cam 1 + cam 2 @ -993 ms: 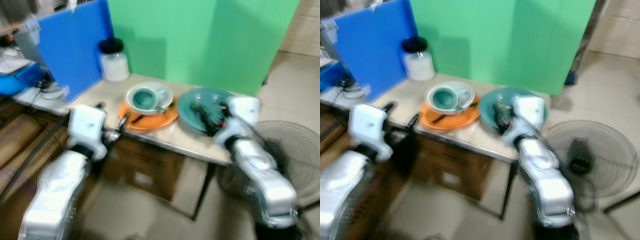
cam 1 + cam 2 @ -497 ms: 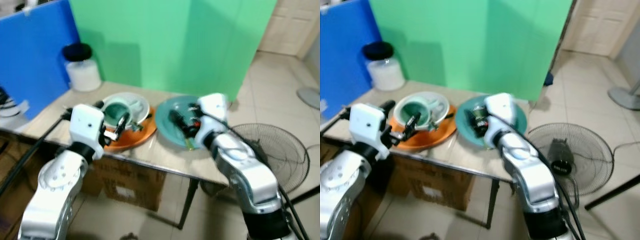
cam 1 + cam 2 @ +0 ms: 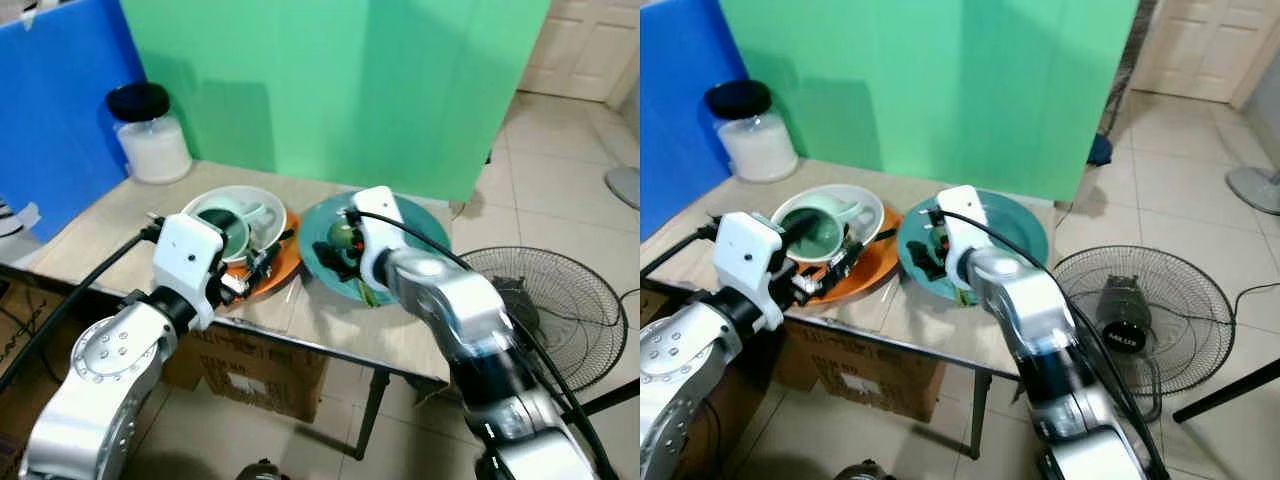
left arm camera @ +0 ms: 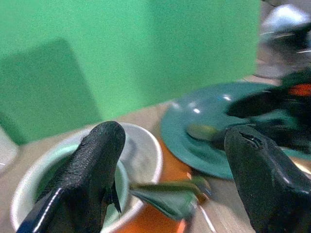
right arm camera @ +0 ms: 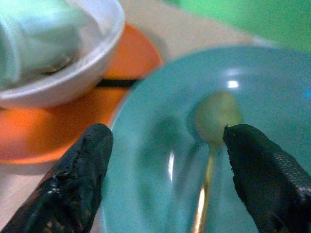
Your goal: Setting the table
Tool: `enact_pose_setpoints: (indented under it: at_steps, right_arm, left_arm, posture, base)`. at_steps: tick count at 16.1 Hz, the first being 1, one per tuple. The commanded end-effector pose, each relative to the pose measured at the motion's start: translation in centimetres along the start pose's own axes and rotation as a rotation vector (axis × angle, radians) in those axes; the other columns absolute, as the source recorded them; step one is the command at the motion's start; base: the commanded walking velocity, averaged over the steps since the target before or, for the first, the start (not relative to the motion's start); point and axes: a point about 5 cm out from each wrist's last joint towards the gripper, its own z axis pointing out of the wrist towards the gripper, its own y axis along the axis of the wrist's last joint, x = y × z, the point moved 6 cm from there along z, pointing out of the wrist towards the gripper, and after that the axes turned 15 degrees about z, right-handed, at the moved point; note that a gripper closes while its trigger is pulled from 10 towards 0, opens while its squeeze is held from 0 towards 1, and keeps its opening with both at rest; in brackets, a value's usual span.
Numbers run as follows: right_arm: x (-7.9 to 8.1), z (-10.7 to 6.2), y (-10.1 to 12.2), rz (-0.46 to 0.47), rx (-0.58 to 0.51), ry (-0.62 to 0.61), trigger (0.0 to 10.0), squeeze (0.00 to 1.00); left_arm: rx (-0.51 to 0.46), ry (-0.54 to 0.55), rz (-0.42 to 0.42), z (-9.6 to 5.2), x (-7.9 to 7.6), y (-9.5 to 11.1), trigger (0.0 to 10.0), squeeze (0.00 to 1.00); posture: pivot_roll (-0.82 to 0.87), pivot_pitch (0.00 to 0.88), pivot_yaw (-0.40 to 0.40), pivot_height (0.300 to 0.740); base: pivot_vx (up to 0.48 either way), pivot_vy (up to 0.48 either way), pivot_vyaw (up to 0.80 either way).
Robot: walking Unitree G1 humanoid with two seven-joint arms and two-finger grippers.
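On the beige table (image 3: 110,225) a white bowl (image 3: 268,205) with a teal cup (image 3: 226,226) in it sits on an orange plate (image 3: 866,268). Beside it lies a teal plate (image 3: 420,226) with a green-gold spoon (image 5: 216,114) on it. My left gripper (image 4: 172,141) is open at the orange plate's near edge, aimed at the bowl. A green utensil (image 4: 165,196) lies low between its fingers. My right gripper (image 5: 170,141) hovers open just over the teal plate, the spoon's bowl by one finger (image 5: 262,179).
A jar (image 3: 150,135) with a black lid stands at the table's back left, by a blue board (image 3: 55,110). A green screen (image 3: 330,90) backs the table. A floor fan (image 3: 560,300) sits to the right, a cardboard box (image 3: 260,370) underneath.
The camera has swung and steadied. My right gripper has reached further in over the teal plate. My left gripper has closed in on the orange plate's edge.
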Motion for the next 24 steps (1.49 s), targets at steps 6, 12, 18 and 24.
enact_pose_setpoints:
  at_steps: [6,12,18,24]
  right_arm:
    - [-2.5,3.2,0.2,-0.046,0.119,-0.193,10.0,0.0]
    - [-2.1,4.1,-1.7,0.077,0.216,-0.173,0.0,0.0]
    - [-2.0,4.3,-1.8,0.084,0.229,-0.169,0.0,0.0]
    - [-2.1,4.5,-1.8,0.052,0.229,-0.17,0.0,0.0]
  left_arm:
    - [0.071,-0.249,0.038,-2.2,-2.6,-1.0,10.0,0.0]
    - [0.087,-0.296,0.02,-2.9,-3.6,-1.2,10.0,0.0]
    - [0.081,-0.307,0.01,-2.8,-3.9,-1.0,10.0,0.0]
    - [0.082,-0.306,0.009,-2.7,-4.0,-1.1,10.0,0.0]
  posture:
    - [0.19,0.0,0.008,0.74]
    - [0.19,0.0,0.003,0.74]
    - [0.18,0.0,0.005,0.74]
    - [0.18,0.0,0.007,0.74]
  base:
    - [0.0,0.0,0.0]
    - [0.0,0.0,0.0]
    - [0.0,0.0,0.0]
    - [0.0,0.0,0.0]
